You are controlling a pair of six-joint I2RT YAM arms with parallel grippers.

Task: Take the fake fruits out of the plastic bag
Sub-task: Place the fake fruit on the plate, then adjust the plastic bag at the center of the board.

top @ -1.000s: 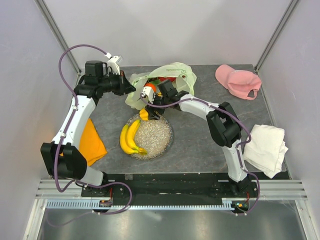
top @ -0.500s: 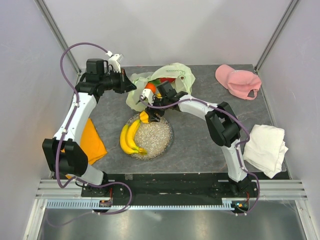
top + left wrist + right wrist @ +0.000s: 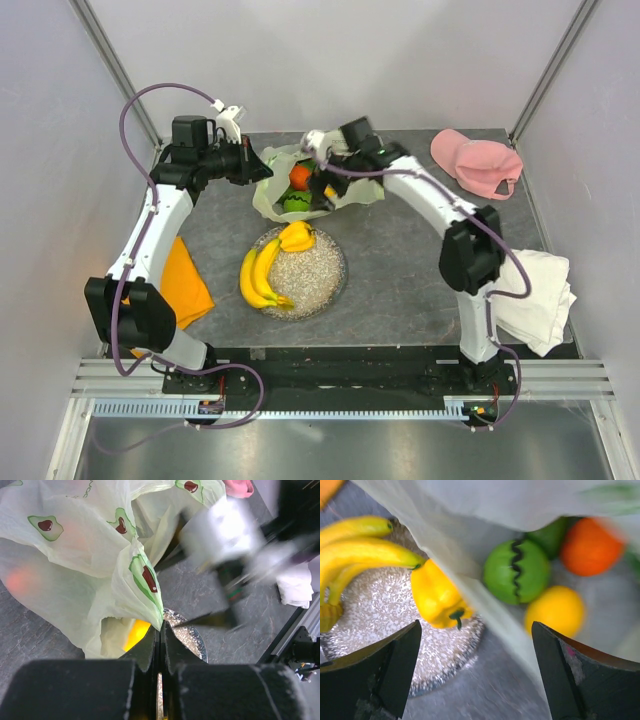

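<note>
The plastic bag (image 3: 352, 190) lies open at the back middle of the table, pale green with avocado prints (image 3: 75, 555). My left gripper (image 3: 258, 168) is shut on its left edge (image 3: 161, 627). Inside lie an orange (image 3: 590, 545), a green round fruit (image 3: 516, 570) and a yellow round fruit (image 3: 555, 611). My right gripper (image 3: 322, 188) hangs open above the bag's mouth, nothing between its fingers (image 3: 476, 630). On the speckled plate (image 3: 320, 285) in front of the bag rest a banana bunch (image 3: 258, 278) and a yellow pepper-shaped fruit (image 3: 296, 236).
A pink cap (image 3: 478, 160) lies at the back right. A white folded cloth (image 3: 535, 285) lies at the right edge, under the right arm. An orange cloth (image 3: 185, 280) lies at the left, next to the left arm.
My right gripper opened and left the yellow fruit on the plate's far edge, then swung back and up over the bag. The left gripper kept its hold on the bag.
</note>
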